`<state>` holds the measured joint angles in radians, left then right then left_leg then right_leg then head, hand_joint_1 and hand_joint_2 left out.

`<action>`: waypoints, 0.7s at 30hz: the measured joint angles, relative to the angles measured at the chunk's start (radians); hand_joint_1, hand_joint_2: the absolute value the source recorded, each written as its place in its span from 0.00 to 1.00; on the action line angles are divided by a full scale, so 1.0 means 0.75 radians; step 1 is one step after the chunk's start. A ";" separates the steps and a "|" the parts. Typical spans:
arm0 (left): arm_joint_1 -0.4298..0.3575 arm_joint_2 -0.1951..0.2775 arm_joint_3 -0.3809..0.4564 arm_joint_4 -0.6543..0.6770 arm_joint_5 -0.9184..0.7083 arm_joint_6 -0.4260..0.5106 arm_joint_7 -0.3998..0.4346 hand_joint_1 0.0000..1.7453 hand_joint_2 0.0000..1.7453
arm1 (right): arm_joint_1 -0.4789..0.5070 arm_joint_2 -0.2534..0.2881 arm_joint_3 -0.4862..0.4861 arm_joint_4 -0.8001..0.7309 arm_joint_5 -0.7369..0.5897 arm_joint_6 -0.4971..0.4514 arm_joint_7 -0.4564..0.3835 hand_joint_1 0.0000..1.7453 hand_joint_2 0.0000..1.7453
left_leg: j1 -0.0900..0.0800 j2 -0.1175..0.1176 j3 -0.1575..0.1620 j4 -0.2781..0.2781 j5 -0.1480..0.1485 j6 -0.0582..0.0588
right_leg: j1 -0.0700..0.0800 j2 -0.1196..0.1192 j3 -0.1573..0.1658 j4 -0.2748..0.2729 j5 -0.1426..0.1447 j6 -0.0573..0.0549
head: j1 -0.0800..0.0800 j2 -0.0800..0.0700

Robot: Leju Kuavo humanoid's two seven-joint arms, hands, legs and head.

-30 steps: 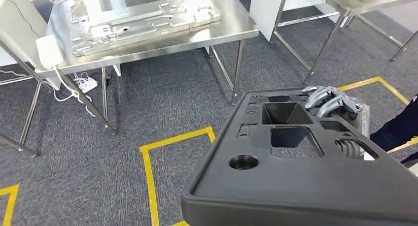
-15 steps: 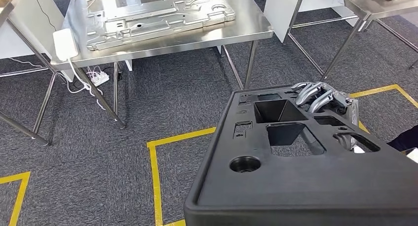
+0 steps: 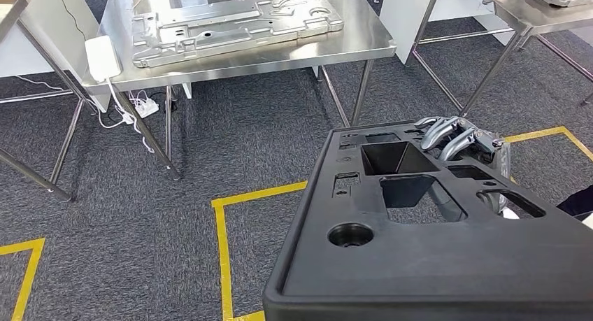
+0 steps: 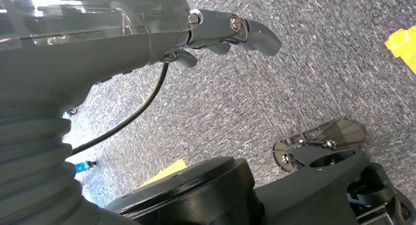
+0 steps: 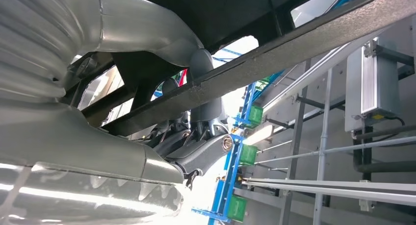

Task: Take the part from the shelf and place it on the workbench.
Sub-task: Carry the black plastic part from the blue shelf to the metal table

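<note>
Gripping the black part (image 3: 433,265), right hand (image 3: 458,140) curls over its far edge; left hand (image 4: 147,34) unclear.

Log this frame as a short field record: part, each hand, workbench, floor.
part: large black moulded panel with cut-outs, carried low in front of the robot
right hand: right hand grips the panel's far edge, fingers curled over it
left hand: left hand over grey carpet, holding nothing seen
workbench: steel workbench ahead, a metal stamped panel on it
floor: yellow tape lines on carpet
</note>
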<state>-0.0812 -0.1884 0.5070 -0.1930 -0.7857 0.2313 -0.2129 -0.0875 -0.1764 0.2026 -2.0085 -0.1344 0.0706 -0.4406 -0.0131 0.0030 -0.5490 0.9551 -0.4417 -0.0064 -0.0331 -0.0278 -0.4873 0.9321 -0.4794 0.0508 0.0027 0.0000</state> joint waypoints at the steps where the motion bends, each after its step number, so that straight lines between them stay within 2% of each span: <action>1: 0.000 0.000 0.001 0.000 0.001 -0.001 0.000 0.00 1.00 | 0.000 0.001 0.000 0.000 0.000 0.000 0.000 1.00 1.00 | 0.000 0.000 0.000 0.000 0.000 0.001 | 0.000 0.000 0.000 0.000 0.000 0.000 | 0.000 0.000; 21: 0.000 0.000 0.005 0.000 -0.004 -0.025 -0.003 0.00 1.00 | -0.006 0.004 -0.017 0.000 0.000 -0.001 0.004 1.00 1.00 | 0.005 0.000 0.001 -0.001 0.001 0.001 | 0.004 0.000 0.000 0.001 0.000 0.000 | 0.000 0.000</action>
<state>-0.0809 -0.1884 0.5104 -0.1930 -0.7884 0.2126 -0.2154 -0.0920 -0.1736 0.1898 -2.0085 -0.1347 0.0702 -0.4379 -0.0098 0.0031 -0.5485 0.9543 -0.4407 -0.0055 -0.0299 -0.0278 -0.4873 0.9329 -0.4793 0.0509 0.0027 0.0000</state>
